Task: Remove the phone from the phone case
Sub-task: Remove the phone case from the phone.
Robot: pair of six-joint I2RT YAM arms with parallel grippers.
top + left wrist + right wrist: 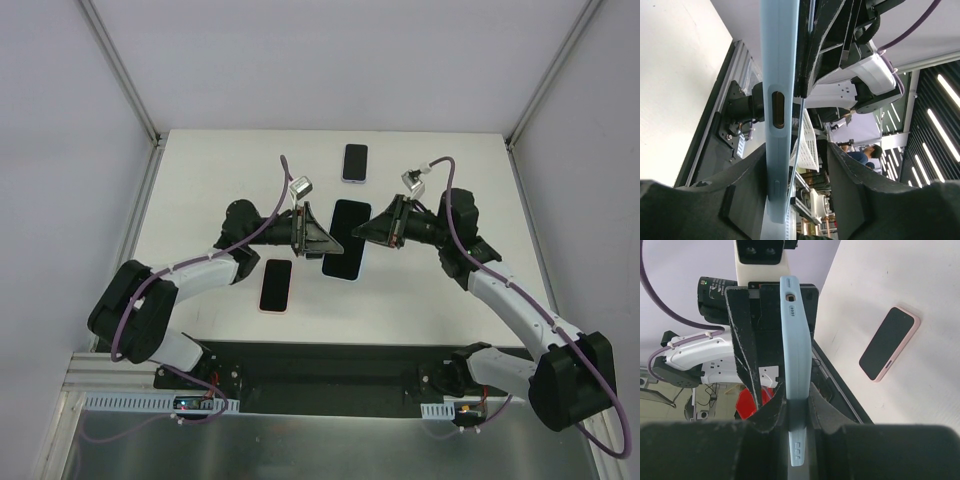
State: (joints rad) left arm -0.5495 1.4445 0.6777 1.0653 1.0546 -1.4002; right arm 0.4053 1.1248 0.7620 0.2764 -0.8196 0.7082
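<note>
The phone (347, 240), black screen up, is held in the air above the table's middle, between both arms. Its light-blue case shows edge-on in the left wrist view (778, 75) and the right wrist view (794, 335). My right gripper (374, 228) is shut on the case's right edge, its jaws pinching it from both sides (797, 399). My left gripper (322, 238) is open around the left edge (796, 150). The case lies against one finger (747, 175). The other finger (850, 180) stands well apart from it.
A pink-cased phone (275, 285) lies screen up on the white table (200, 190) near the front left, also in the right wrist view (888, 343). A white-edged phone (354, 162) lies at the back middle. Black base plate (330, 365) runs along the near edge.
</note>
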